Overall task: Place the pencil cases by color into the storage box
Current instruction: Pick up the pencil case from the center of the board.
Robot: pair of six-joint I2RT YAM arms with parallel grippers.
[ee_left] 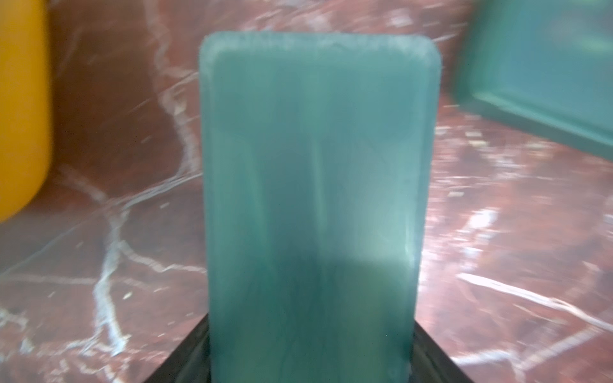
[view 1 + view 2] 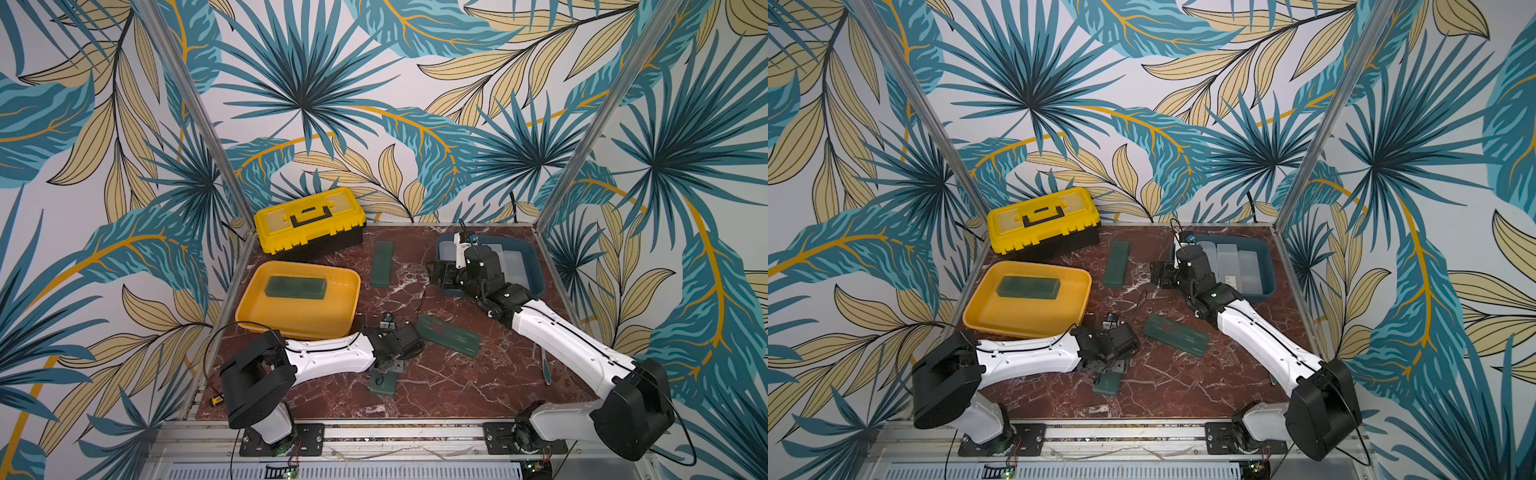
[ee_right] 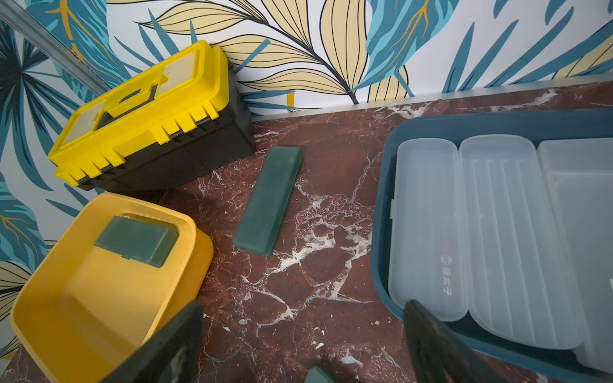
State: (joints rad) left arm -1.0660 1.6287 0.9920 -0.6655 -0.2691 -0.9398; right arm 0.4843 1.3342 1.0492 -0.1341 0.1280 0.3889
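Note:
My left gripper (image 2: 383, 371) is shut on one end of a dark green pencil case (image 2: 384, 385), low over the table near the front; this case (image 1: 311, 199) fills the left wrist view between the jaws. A second green case (image 2: 449, 335) lies slanted just right of it. A third (image 2: 382, 264) lies farther back, and another (image 2: 296, 287) rests in the yellow box (image 2: 257, 309). Frosted white cases (image 2: 1235, 266) lie side by side in the blue box (image 2: 536, 266). My right gripper (image 2: 439, 275) hangs open and empty by that box's left rim (image 3: 381, 232).
A yellow-and-black toolbox (image 2: 309, 220) stands closed at the back left against the wall. A thin green tool (image 2: 546, 368) lies beside the right arm near the right edge. A small yellow item (image 2: 216, 400) sits at the front left corner. Patterned walls close in three sides.

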